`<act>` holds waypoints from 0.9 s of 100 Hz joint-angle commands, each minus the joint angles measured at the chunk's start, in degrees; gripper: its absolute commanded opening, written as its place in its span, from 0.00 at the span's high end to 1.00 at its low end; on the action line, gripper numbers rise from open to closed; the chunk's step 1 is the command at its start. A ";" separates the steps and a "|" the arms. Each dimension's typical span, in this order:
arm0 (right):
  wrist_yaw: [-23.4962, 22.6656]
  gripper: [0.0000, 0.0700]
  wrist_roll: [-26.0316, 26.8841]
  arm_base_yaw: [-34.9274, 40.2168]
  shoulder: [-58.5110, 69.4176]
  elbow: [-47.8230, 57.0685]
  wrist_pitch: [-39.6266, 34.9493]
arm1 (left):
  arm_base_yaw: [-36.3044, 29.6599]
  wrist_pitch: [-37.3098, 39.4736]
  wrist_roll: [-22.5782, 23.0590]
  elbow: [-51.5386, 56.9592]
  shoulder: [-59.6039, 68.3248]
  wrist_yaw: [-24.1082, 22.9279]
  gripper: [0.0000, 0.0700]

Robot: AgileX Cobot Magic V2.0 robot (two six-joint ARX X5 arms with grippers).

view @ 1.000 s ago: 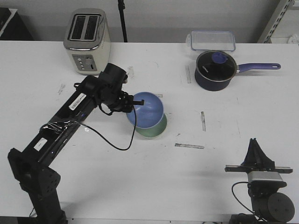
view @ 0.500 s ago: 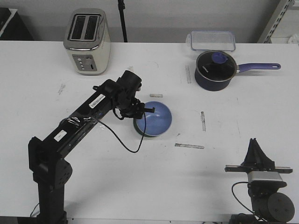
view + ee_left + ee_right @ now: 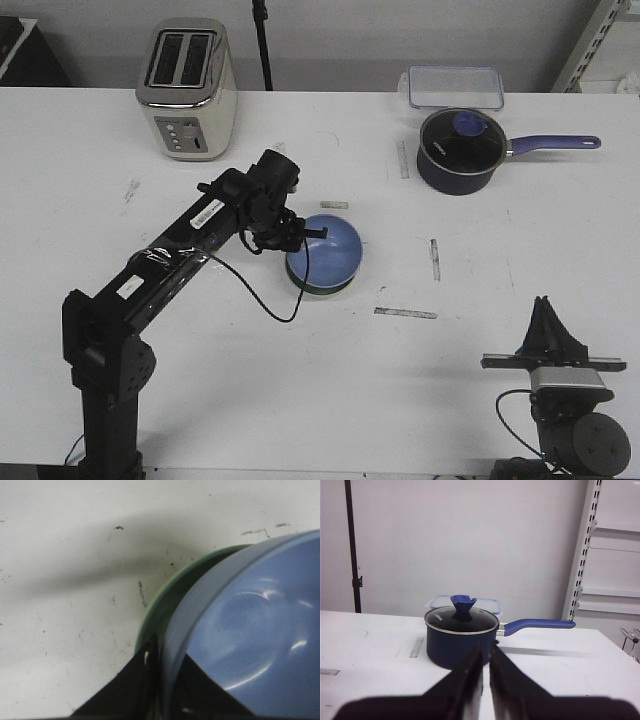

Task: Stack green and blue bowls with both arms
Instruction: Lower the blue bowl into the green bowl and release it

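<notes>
Blue bowl (image 3: 328, 247) sat nested in the green bowl (image 3: 322, 287) near the table's (image 3: 300, 400) centre. Your left gripper (image 3: 306, 232) pinched the blue bowl's rim at its left side. Your right gripper (image 3: 548, 322), pressed together, stood well apart at the table's near right edge.

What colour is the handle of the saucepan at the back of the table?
The saucepan handle is purple-blue, clearest in the front view.

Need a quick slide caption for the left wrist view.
Left gripper clamps the blue bowl rim, nested in the green bowl.
</notes>
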 commanded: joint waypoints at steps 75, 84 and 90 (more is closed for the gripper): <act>-0.02 0.98 0.94 0.09 -0.09 0.20 0.63 | -0.24 -3.23 -0.13 1.40 -3.04 1.81 0.59; -0.02 0.98 0.94 0.09 -0.09 0.20 0.63 | 0.26 -3.17 -0.07 1.38 -4.50 1.66 0.59; -0.02 0.98 0.94 0.09 -0.09 0.20 0.61 | 0.85 -2.97 0.04 1.36 -5.60 1.51 0.59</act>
